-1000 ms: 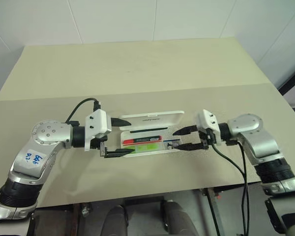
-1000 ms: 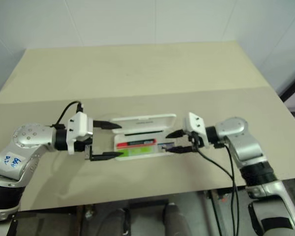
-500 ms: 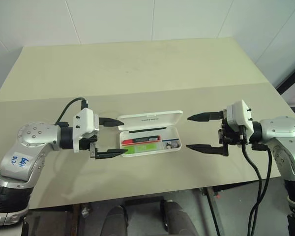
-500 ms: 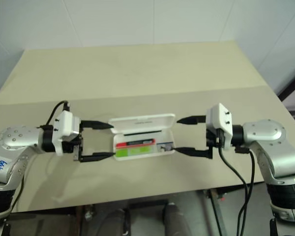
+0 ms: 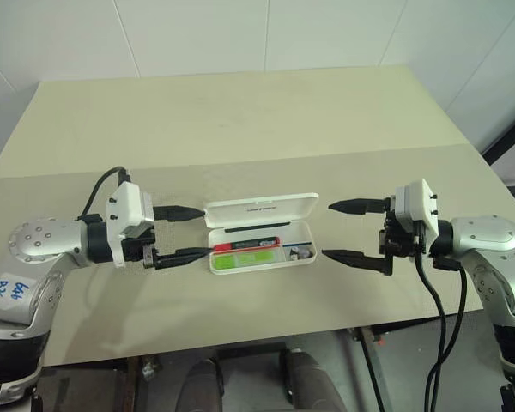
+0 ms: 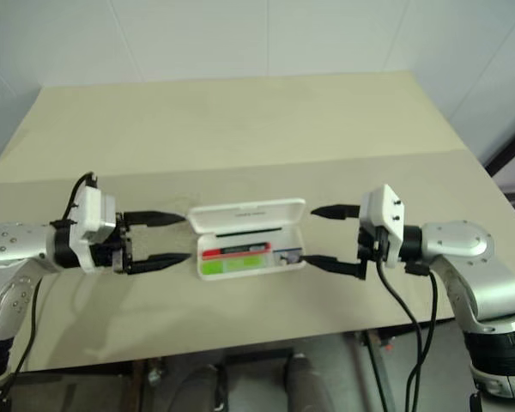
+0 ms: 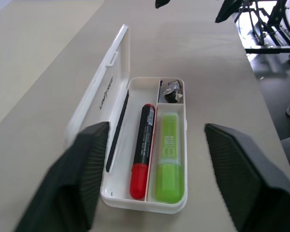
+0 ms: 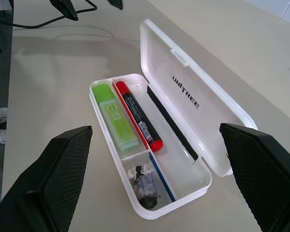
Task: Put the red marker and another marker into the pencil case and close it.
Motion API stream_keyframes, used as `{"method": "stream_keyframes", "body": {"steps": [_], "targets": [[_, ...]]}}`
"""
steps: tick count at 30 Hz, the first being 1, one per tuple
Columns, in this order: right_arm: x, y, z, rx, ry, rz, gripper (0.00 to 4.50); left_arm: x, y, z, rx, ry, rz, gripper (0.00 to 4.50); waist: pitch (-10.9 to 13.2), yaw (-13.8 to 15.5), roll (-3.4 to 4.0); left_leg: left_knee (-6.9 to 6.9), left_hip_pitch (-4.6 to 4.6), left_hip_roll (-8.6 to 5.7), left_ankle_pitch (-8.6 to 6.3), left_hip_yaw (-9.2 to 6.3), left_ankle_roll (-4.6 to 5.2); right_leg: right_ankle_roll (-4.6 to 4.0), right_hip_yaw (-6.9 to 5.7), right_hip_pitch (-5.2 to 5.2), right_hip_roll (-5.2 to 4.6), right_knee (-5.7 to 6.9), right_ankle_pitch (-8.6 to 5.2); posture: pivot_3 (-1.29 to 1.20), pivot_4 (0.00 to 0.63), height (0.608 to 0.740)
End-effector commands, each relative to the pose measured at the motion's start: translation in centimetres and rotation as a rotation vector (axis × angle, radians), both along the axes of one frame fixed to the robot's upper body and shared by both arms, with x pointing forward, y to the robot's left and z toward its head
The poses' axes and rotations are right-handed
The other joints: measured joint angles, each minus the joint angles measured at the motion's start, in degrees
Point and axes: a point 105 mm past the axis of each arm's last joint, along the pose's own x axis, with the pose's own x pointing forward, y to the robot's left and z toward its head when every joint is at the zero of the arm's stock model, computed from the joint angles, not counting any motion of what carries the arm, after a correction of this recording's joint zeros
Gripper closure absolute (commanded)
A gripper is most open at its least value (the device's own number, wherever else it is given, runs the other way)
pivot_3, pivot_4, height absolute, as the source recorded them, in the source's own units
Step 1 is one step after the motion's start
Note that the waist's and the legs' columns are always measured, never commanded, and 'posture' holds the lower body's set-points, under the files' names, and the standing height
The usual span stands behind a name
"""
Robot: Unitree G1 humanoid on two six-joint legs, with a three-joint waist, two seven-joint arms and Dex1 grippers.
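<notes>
1. The pencil case (image 7: 117, 77) was smooth, glossy white hard plastic.
2. The red marker (image 7: 142, 148) had a shiny plastic barrel.
3. The green marker (image 7: 169, 154) looked like glossy, slightly translucent plastic.
4. The tabletop (image 5: 240, 120) was matt and smooth.
5. The fingers (image 8: 53, 188) of the jaws carried black, finely cross-hatched matt pads.

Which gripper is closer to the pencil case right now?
Left. The left gripper has its near fingertip at the pencil case's left end; the right gripper hangs off the right end with a small gap.
</notes>
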Motion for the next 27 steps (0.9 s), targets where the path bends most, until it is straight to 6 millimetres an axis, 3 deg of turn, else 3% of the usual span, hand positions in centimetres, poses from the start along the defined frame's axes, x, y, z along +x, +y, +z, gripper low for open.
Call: {"method": "stream_keyframes", "body": {"steps": [1, 6, 12, 17, 27], "targets": [[-0.5, 0.4, 1.5, 0.022, -0.073, 0.030, 0.00, -0.3, 0.5, 1.0, -0.001, -0.046, 0.001, 2.69, 0.00, 0.00, 0.00, 0.00, 0.00, 0.00, 0.00, 0.00, 0.00, 0.00, 0.00, 0.00, 0.00, 0.00, 0.00, 0.00, 0.150, 0.740], [-1.4, 1.2, 1.5, 0.013, -0.071, 0.084, 0.00, 0.7, 1.6, 1.1, -0.010, -0.088, 0.069, 4.48, 0.00, -0.03, 0.00, -0.02, 0.00, 0.00, 0.00, 0.00, 0.00, 0.00, 0.00, 0.00, 0.00, -0.01, 0.00, 0.00, 0.150, 0.740], [-1.7, 1.5, 1.3, 0.012, -0.062, 0.090, 0.00, 2.9, 3.6, 2.3, -0.084, -0.135, 0.213, 4.48, 0.00, 0.04, -0.01, -0.02, 0.01, 0.01, 0.00, 0.00, 0.00, -0.01, 0.00, 0.00, 0.01, -0.01, 0.00, 0.00, 0.150, 0.740], [-1.6, 1.6, 1.2, 0.019, -0.066, 0.076, 0.00, 7.3, 5.1, 1.8, -0.034, -0.157, 0.434, 4.48, -0.01, 0.41, -0.01, 0.02, 0.01, 0.01, 0.00, -0.02, 0.00, -0.01, -0.04, 0.02, 0.01, 0.01, 0.01, 0.00, 0.150, 0.740], [-1.5, 2.0, 1.3, 0.036, -0.087, 0.050, 0.00, 9.0, 0.8, -0.7, -0.008, -0.093, 0.303, 4.48, -0.01, 0.30, -0.03, -0.04, -0.04, 0.02, 0.00, 0.00, -0.01, 0.01, -0.02, -0.05, 0.06, 0.00, 0.04, 0.00, 0.150, 0.740]]}}
